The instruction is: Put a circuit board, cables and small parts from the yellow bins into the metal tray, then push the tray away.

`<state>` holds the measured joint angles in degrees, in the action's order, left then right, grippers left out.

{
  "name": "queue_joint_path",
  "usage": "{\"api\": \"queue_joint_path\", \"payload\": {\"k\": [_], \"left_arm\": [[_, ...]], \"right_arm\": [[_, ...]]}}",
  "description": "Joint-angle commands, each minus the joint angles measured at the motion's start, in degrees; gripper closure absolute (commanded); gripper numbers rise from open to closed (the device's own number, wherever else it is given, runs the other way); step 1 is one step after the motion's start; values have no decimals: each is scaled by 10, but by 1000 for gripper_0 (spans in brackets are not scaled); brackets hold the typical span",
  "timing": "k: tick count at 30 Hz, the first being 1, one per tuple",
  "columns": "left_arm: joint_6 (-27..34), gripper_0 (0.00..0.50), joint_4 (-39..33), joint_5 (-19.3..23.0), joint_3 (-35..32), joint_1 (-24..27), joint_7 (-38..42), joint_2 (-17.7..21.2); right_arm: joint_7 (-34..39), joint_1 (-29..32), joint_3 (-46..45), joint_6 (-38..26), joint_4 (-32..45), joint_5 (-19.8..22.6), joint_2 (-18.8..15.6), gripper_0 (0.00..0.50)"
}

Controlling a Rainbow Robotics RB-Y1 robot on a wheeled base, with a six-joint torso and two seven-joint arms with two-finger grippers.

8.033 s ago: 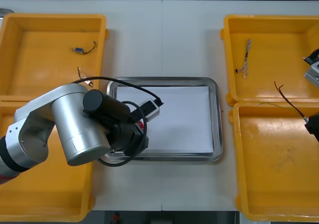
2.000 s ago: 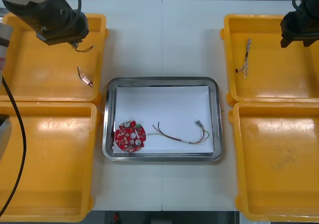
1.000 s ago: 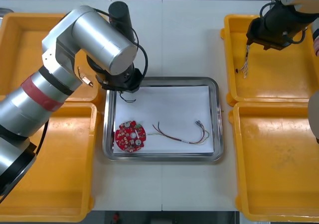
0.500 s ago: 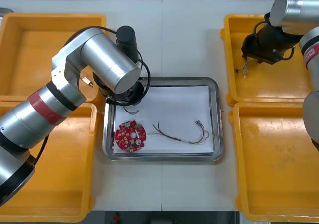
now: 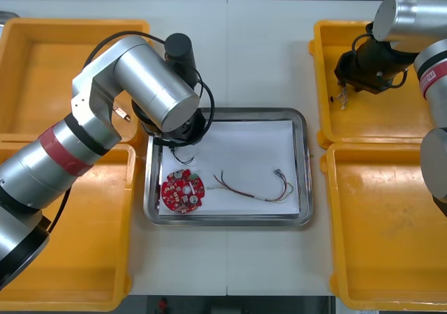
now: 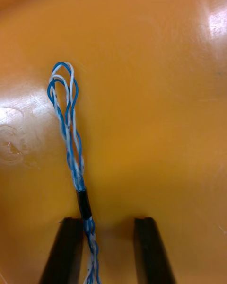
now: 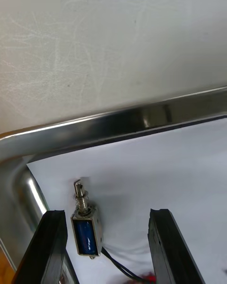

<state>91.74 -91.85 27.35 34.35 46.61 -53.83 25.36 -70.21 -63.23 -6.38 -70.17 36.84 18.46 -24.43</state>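
My left hand [image 7: 108,217] has come over from the far left bin [image 5: 42,70] and is now low over the far left corner of the tray [image 5: 300,118]. Its fingers are wide apart. The small part [image 7: 85,227] lies on the white inside of the tray between them, close to one finger and well clear of the other. So I think I have let it go, and this part is done. The board [image 5: 182,190] and the red and yellow cable [image 5: 255,188] lie in the near half of the tray. My right hand [image 6: 109,227] has come down into the far right bin [image 5: 398,118]. Its fingers are wide too. The blue and white cable [image 6: 71,142] lies flat on the bin floor and runs between them, right beside one finger. It is not held yet. I think the next step is to close on that cable, lift it and bring it to the tray. After that the small part still in the far left bin has to go into the tray too, before the tray can be pushed away.
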Motion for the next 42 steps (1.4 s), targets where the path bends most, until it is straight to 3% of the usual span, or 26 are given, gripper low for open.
{"api": "queue_joint_path", "payload": {"k": [1,7,15,24,28,37,42], "left_arm": [[40,0,-61,-3,-34,-2,53,-8],[91,0,-112,21,-107,-2,43,12],[164,0,-122,46,-219,16,41,46],[165,0,-38,53,-295,48,52,75],[157,0,25,52,-304,72,57,79],[112,0,164,52,-328,115,79,79],[106,0,223,47,-347,132,88,80]], "right_arm": [[4,1,5,6,4,-4,9,500],[4,0,8,0,13,-11,6,500],[4,0,8,-152,133,-24,-15,500],[-4,32,-4,-370,345,-43,-30,500],[-13,44,-5,-398,416,-32,-30,500],[-31,98,-6,-398,615,78,-34,500],[-71,145,37,-398,708,163,-59,500]]}}
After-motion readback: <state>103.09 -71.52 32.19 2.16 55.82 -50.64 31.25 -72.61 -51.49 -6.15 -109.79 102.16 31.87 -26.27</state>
